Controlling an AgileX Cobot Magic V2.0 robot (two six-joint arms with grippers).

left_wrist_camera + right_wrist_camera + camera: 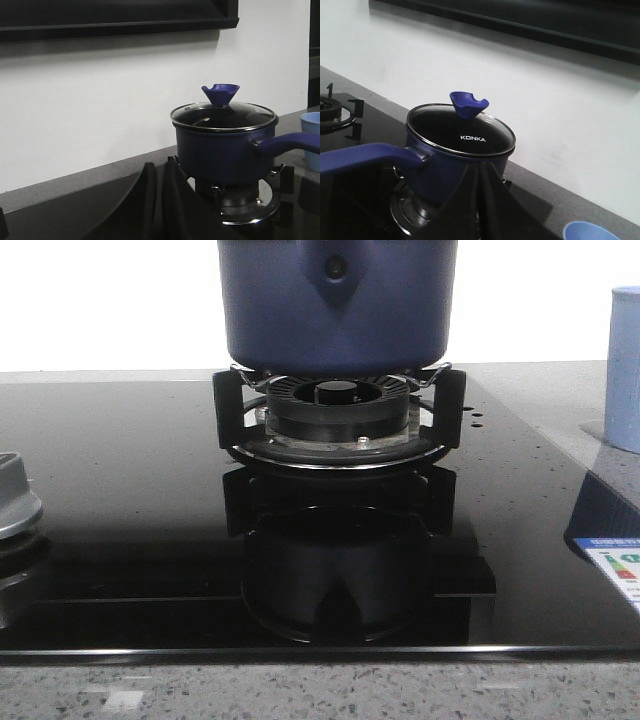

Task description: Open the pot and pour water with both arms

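The dark navy pot (300, 310) stands on the middle burner (337, 415), its riveted handle bracket (336, 268) facing me. In the left wrist view the pot (215, 155) carries a glass lid (222, 115) with a blue knob (220, 93), and its handle (290, 142) points out sideways. The right wrist view shows the pot (445, 170), the lid (462, 132) and the knob (468, 104). My left gripper (159, 165) is shut and empty, short of the pot. My right gripper (479, 169) is shut and empty, well short of the pot. Neither arm shows in the front view.
A pale blue cup (625, 370) stands on the counter to the right of the black glass cooktop (120, 500); it also shows in the wrist views (312, 140) (590, 231). A second burner (15, 505) sits at the left. A white wall runs behind.
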